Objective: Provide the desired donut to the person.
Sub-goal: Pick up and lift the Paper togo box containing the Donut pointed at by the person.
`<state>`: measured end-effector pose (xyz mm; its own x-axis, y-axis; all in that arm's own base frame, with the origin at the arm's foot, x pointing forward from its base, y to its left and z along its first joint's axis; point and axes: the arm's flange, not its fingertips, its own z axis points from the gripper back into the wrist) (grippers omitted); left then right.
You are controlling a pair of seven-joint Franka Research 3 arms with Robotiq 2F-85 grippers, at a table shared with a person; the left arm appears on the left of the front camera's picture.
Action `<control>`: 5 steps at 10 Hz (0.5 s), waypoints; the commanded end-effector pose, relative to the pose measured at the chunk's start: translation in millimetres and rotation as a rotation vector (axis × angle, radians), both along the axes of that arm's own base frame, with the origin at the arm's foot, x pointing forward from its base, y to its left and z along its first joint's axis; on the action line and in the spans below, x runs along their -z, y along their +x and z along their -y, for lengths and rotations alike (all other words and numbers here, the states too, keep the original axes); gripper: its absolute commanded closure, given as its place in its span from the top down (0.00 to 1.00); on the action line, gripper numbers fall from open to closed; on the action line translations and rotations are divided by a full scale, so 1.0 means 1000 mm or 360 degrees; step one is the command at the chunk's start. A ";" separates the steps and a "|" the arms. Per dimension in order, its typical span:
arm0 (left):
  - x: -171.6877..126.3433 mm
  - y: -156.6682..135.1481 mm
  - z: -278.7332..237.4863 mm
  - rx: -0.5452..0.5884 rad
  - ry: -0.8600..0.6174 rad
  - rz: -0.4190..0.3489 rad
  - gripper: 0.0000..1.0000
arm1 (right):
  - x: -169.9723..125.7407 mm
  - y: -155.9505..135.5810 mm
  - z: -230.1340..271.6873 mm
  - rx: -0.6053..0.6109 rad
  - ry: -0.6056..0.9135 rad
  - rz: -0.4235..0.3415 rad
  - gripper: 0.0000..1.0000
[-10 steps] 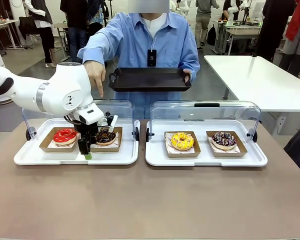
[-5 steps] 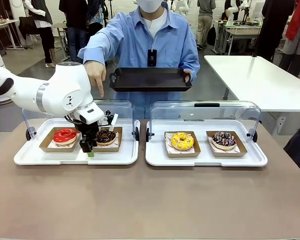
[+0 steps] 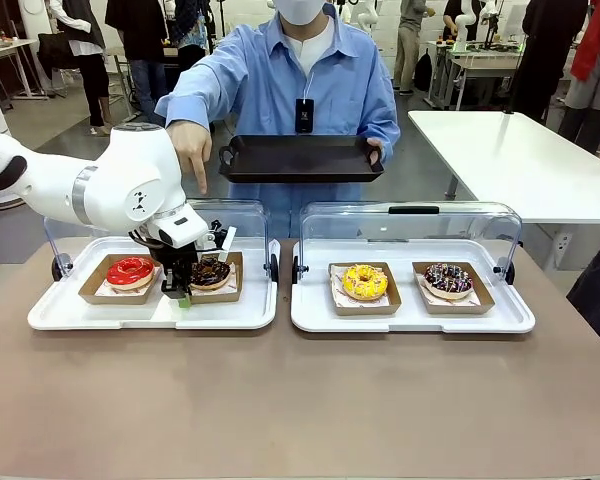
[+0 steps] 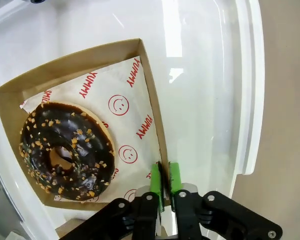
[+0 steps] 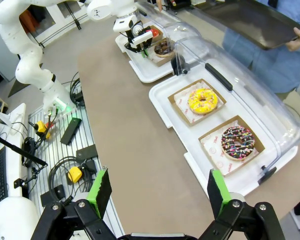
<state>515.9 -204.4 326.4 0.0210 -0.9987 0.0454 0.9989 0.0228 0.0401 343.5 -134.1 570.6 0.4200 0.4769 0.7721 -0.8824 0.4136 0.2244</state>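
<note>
The person (image 3: 310, 80) held a black tray (image 3: 300, 158) out and pointed down at the white tray (image 3: 80, 318), where our left gripper (image 4: 165, 176) had just pinched shut on the near wall of the cardboard boat (image 4: 152, 107) carrying the chocolate donut (image 4: 65, 150) — we judged it ready to lift. The clear hood (image 3: 245, 215) stood raised behind and the red donut (image 3: 130, 271) sat just beside, so room lay upward; our right gripper (image 5: 159, 187), jaws wide apart, hung well clear.

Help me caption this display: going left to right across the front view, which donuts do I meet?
Red-glazed donut → chocolate donut with nut crumbs → yellow donut → dark donut with coloured sprinkles.
</note>
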 end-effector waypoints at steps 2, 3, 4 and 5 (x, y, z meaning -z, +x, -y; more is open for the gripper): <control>-0.004 -0.002 -0.005 0.0045 -0.0008 0.0013 0.00 | 0.000 0.000 -0.001 -0.0007 0.0007 0.0005 1.00; -0.008 -0.005 -0.005 0.0055 0.0004 0.0012 0.00 | 0.000 0.000 -0.001 -0.0007 0.0007 0.0005 1.00; -0.017 -0.014 -0.003 0.0091 0.0048 0.0059 0.00 | 0.000 0.000 -0.001 -0.0007 0.0007 0.0005 1.00; -0.034 -0.027 0.002 0.0100 0.0078 0.0017 0.00 | 0.000 0.000 -0.001 -0.0007 0.0007 0.0005 1.00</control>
